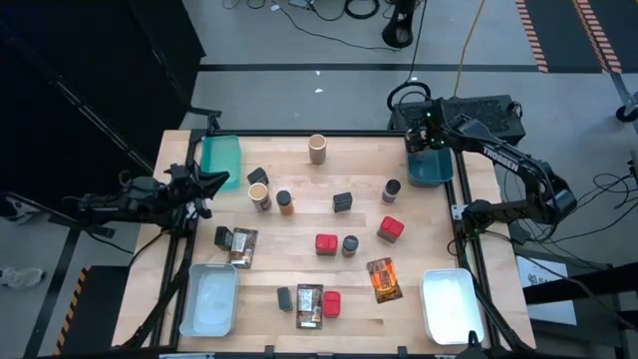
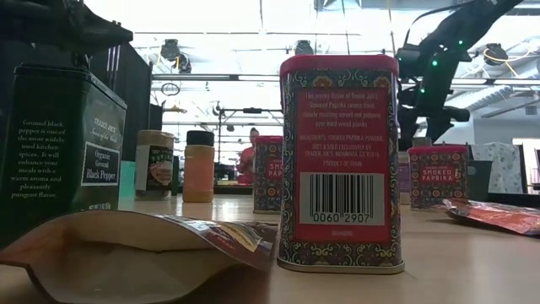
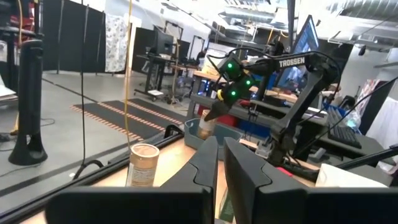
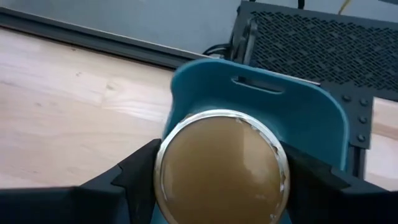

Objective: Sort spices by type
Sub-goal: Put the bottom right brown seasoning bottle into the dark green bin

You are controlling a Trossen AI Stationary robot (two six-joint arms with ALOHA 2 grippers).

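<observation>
Left of the teal bin [image 1: 430, 170], the left claw [image 1: 212, 183] waits clenched and empty. The right claw [image 4: 217, 180] grasps a tan cylinder [image 4: 221, 167] over this bin; next it probably should release it inside.

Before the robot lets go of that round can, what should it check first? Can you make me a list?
1. Right tool has the tan round can between its fingers: ok.
2. Can is over the blue bin at the table's far right corner: ok.
3. Can is low enough in the bin to drop gently: cannot tell.
4. What is already lying in that bin: cannot tell, the can hides it.
5. Left tool is shut, empty and far off at the table's left side by the green bin: ok.
6. Other tan can still waits on the table: ok.
</observation>
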